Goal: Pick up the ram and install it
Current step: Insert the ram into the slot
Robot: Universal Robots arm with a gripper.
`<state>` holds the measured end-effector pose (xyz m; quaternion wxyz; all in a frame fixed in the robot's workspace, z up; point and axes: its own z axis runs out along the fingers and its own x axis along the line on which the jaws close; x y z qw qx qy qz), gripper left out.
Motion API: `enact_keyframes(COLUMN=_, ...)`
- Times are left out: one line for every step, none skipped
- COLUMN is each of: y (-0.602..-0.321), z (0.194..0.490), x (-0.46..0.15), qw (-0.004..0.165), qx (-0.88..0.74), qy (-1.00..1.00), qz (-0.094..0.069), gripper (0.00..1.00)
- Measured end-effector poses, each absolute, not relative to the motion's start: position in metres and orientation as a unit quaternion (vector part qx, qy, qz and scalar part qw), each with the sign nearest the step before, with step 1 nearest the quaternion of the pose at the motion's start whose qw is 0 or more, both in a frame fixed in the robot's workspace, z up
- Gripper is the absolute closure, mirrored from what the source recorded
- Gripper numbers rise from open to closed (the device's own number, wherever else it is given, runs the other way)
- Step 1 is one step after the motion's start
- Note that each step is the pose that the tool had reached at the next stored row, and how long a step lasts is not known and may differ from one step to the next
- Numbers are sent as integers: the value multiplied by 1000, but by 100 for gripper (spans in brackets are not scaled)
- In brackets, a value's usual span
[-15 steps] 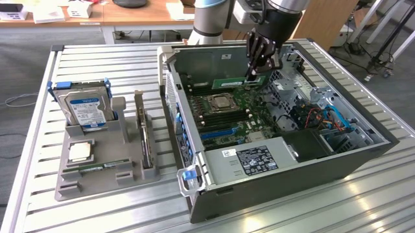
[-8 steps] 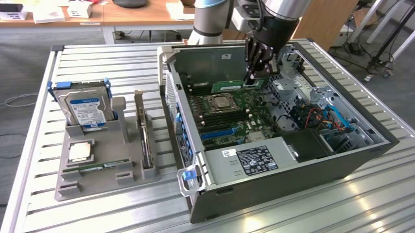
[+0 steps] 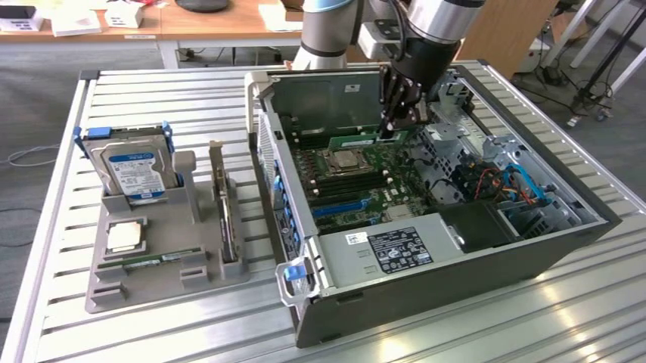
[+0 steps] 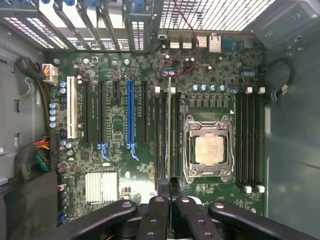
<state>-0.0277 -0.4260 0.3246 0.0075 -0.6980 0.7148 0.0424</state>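
The black fingers (image 4: 156,215) of the gripper (image 4: 170,202) are pressed together on the ram (image 4: 169,130), a long, thin green circuit-board stick. They hold it by its upper edge, inside the open black metal computer case (image 3: 565,234).

The ram stands over the green motherboard (image 4: 115,150), along the narrow black memory slots (image 4: 161,140) just beside the square silver processor socket (image 4: 209,150). I cannot tell if its lower edge is already in a slot or is a little above it.

My judgement is that the main danger is bad alignment. If the stick is tilted or lies slightly beside the slot, pressure would push it against the slot wall, and it could bend or go in at one end only. The fingers hold only a small part of the edge, so the stick could also turn in the grip. A thin red wire (image 4: 187,50) hangs near the far end of the slots and could be caught.

The wrist view shows the ram from its edge, as a thin pale line, so one can compare it with the slots. The exterior view shows instead its flat green side (image 3: 365,141) under the gripper (image 3: 394,130). It shows as well, well apart from the case, a grey plastic tray (image 3: 101,291) with a boxy hard drive with a blue and white label (image 3: 131,170).
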Motion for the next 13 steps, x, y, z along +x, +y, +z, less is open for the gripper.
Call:
enact_keyframes(y=-426, z=323, x=-28, qw=8, qx=-698, qy=715, qz=42, gripper=88)
enact_keyframes(y=-426, z=321, x=-28, qw=7, qx=-698, qy=715, qz=42, gripper=88)
enact_keyframes(y=-426, z=320, x=-28, qw=8, qx=-698, qy=715, qz=42, gripper=88)
enact_keyframes(y=-426, z=318, x=-28, qw=8, qx=-698, qy=715, qz=42, gripper=88)
enact_keyframes(y=-426, z=317, x=-28, qw=8, qx=-698, qy=715, qz=42, gripper=88)
enact_keyframes(y=-426, z=316, x=-28, qw=7, qx=-698, qy=715, qz=42, gripper=88)
enact_keyframes(y=-426, z=314, x=-28, qw=8, qx=-698, qy=715, qz=42, gripper=88)
enact_keyframes(y=-426, z=313, x=-28, qw=7, qx=-698, qy=715, qz=42, gripper=88)
enact_keyframes(y=-426, z=311, x=-28, qw=8, qx=-698, qy=715, qz=42, gripper=88)
enact_keyframes(y=-426, z=310, x=-28, qw=8, qx=-698, qy=715, qz=42, gripper=88)
enact_keyframes(y=-426, z=308, x=-28, qw=8, qx=-698, qy=715, qz=42, gripper=88)
enact_keyframes(y=-426, z=306, x=-28, qw=8, qx=-698, qy=715, qz=42, gripper=88)
enact_keyframes(y=-426, z=305, x=-28, qw=8, qx=-698, qy=715, qz=42, gripper=88)
